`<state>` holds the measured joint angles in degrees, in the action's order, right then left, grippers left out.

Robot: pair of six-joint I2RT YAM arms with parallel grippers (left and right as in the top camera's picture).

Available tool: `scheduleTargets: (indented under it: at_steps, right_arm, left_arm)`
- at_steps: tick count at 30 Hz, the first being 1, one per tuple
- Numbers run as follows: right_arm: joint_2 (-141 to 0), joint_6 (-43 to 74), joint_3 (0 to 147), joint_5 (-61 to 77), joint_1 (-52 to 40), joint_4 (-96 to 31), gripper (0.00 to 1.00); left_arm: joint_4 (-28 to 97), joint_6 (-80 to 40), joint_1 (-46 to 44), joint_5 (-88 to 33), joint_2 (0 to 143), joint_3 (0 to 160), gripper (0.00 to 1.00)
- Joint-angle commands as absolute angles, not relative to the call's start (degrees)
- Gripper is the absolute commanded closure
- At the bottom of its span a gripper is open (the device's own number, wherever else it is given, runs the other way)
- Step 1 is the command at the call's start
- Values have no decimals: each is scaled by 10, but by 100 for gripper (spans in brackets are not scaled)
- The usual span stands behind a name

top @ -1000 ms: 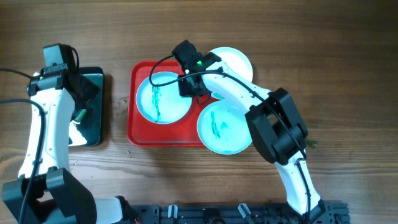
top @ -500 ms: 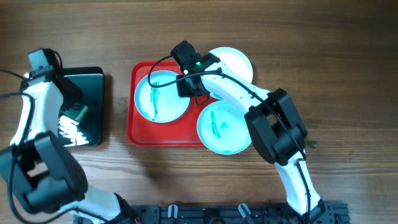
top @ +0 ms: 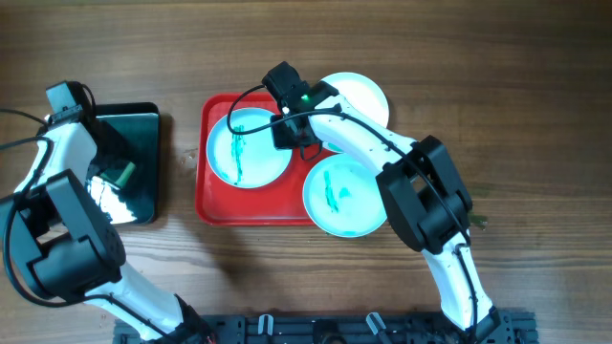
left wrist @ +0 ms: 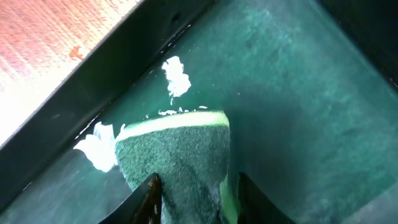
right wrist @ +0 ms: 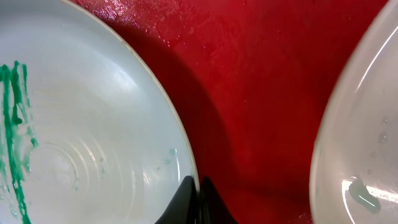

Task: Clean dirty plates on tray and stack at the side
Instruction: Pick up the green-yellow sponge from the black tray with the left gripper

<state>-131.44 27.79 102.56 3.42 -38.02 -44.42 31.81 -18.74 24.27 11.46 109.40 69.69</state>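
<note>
Plates [top: 344,205] sit three together mid-table. The left plate [top: 258,162] lies wholly on the red tray [top: 215,205], with a teal streak down its left half. The near plate [top: 349,215], also smeared teal, overhangs the tray's right rim toward the near edge of the table [top: 535,115]. The far plate [top: 363,96] has a teal smear and juts past the tray's far right corner. My right gripper [top: 290,136] is at the left plate's right rim, and the wrist view shows its fingers pinched together on that rim. Well apart, by the table's left edge, a black tray [top: 143,124] holds a green sponge [top: 121,175] and white foam flecks [left wrist: 177,78]. My left gripper [top: 110,162] is down in it, fingers at the sponge's two sides, closing on it.
</note>
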Motion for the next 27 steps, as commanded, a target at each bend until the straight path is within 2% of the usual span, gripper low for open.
scheduleTargets:
  at_steps: [1, 6, 10, 12, 13, 14, 19, 27]
  right_arm:
    - [-1328, 270, 1026, 34, -384, -441, 95]
    - [-1328, 270, 1026, 34, -384, -437, 95]
    - [-1328, 270, 1026, 34, -384, -436, 95]
    - [-1328, 270, 1026, 34, -384, -436, 95]
    - [-1328, 270, 1026, 34, -384, -436, 95]
    - [-1328, 270, 1026, 34, -384, -436, 95]
    - [-1328, 270, 1026, 34, -384, -432, 96]
    - [-1328, 238, 1028, 91, -375, -429, 96]
  left_arm:
    - [318, -184, 246, 92, 1135, 693, 68]
    - [363, -185, 246, 92, 1150, 693, 70]
    - [387, -204, 246, 79, 1150, 693, 66]
    - [393, -204, 246, 69, 1150, 693, 77]
    - [396, -204, 246, 69, 1150, 693, 94]
    - [396, -204, 246, 69, 1150, 693, 96]
    - [445, -203, 246, 62, 1125, 736, 96]
    - [511, -168, 226, -70, 990, 822, 96]
